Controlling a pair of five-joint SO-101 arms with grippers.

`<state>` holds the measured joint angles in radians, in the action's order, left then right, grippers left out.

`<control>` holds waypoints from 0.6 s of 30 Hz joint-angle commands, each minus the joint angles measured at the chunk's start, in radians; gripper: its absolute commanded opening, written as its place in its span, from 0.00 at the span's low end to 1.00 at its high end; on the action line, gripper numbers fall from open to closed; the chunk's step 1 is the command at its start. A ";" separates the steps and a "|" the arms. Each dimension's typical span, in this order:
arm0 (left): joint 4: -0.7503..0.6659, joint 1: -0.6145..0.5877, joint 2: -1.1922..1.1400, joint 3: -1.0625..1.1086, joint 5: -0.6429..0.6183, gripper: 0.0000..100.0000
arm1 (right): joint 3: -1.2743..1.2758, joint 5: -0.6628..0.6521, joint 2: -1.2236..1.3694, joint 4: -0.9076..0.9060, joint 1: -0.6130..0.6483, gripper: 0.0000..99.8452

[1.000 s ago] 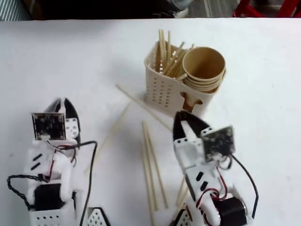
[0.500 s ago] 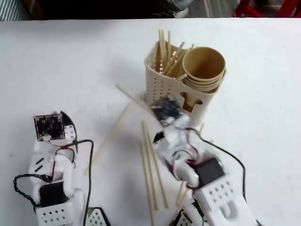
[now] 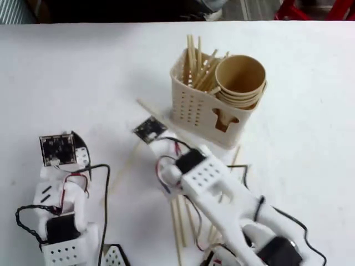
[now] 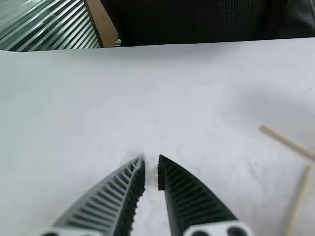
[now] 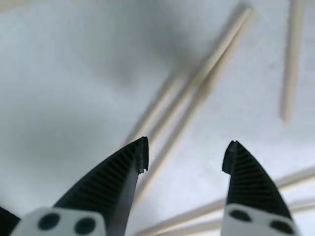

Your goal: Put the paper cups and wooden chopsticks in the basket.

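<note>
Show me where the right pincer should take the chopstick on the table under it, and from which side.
Grip the chopstick on its bare shaft, about midway, coming straight down from above. It lies flat on the table, long and thin, so the open right pincer should straddle it crosswise. Another stick lies close beside and may get caught too.
</note>
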<state>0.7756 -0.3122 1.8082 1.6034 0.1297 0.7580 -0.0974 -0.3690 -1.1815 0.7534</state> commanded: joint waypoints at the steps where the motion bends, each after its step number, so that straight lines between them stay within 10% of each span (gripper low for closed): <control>1: -0.005 -0.004 0.013 -0.003 0.005 0.07 | -0.098 0.008 0.114 -0.005 0.015 0.26; 18: -0.005 -0.005 0.013 -0.002 0.006 0.07 | -0.264 0.121 0.446 0.027 0.015 0.26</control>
<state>0.7756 -0.3122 1.8082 1.6034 0.1297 0.5309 0.0146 0.0683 -1.1722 0.7580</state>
